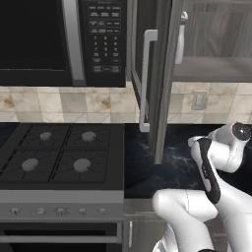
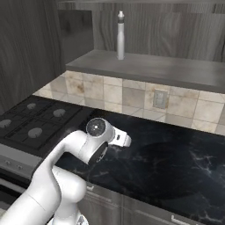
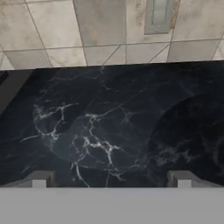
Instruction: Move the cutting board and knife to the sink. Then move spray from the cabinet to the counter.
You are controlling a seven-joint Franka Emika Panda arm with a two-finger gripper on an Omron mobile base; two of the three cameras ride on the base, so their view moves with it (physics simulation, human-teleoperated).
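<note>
The spray (image 2: 120, 35) stands upright on the shelf of the open cabinet (image 2: 145, 67); in the left base view the spray (image 1: 181, 42) peeks out behind the door's edge. Below it lies the black counter (image 2: 167, 154). My gripper (image 3: 111, 179) hangs low over the counter (image 3: 109, 122), well below the shelf. It points toward the tiled wall, its fingertips (image 3: 41, 178) wide apart and open with nothing between them. The cutting board, knife and sink are out of view.
The cabinet door (image 1: 160, 74) with its white bar handle (image 1: 145, 78) swings out over the counter's left part. A gas stove (image 1: 64, 152) lies left of the counter, with a black microwave (image 1: 59, 39) above it. A wall outlet (image 2: 160, 99) sits in the backsplash.
</note>
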